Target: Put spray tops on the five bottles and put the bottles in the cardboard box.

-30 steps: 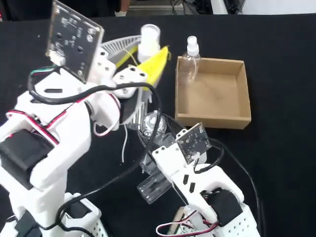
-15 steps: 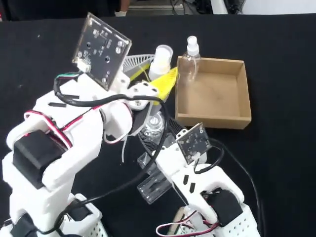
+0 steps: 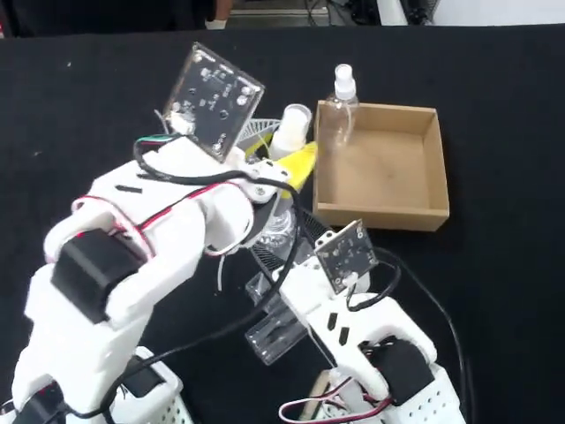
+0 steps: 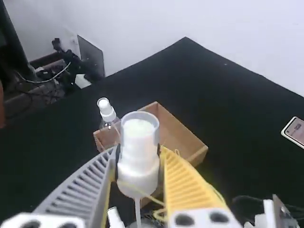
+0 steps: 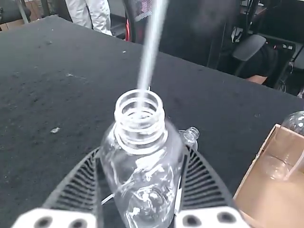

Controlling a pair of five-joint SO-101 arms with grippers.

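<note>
One spray top [image 4: 139, 133] was pinched in the left claw [image 4: 137, 159], tube [image 5: 148, 47] at the mouth of the bottle [image 5: 140, 121] clamped by the right claw [image 5: 142, 159] near the cardboard box [image 3: 380, 215]; plumb lowering, then twisting, was advised.

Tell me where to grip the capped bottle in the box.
Probably grip the capped bottle on its clear shoulder just under the white spray top, coming down from above: it stands upright in a corner of the cardboard box, whose walls block its lower body.

Black tabletop [image 3: 494, 291], white wall [image 4: 190, 19] behind
</note>
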